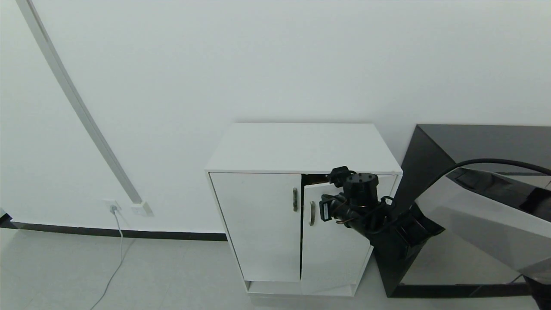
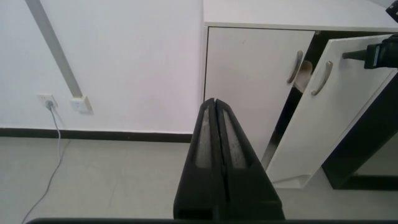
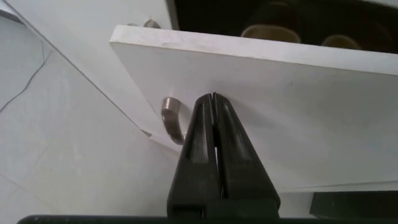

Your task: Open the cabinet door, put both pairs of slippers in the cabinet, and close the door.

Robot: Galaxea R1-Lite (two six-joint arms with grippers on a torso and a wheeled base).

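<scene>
Right pincer (image 3: 215, 99) clenched, empty, tips at door (image 3: 298, 93), handle (image 3: 172, 118) just beside; may skid off mid-push, leaving door ajar. Left pincer (image 2: 214, 104) clenched too.

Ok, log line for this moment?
right door ajar | right gripper shut, at door face beside handle | slippers inside | left gripper shut, clear of cabinet

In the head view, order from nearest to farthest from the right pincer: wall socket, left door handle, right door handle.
1. right door handle, beside the right pincer.
2. left door handle, just left of it.
3. wall socket, far left, low.
</scene>
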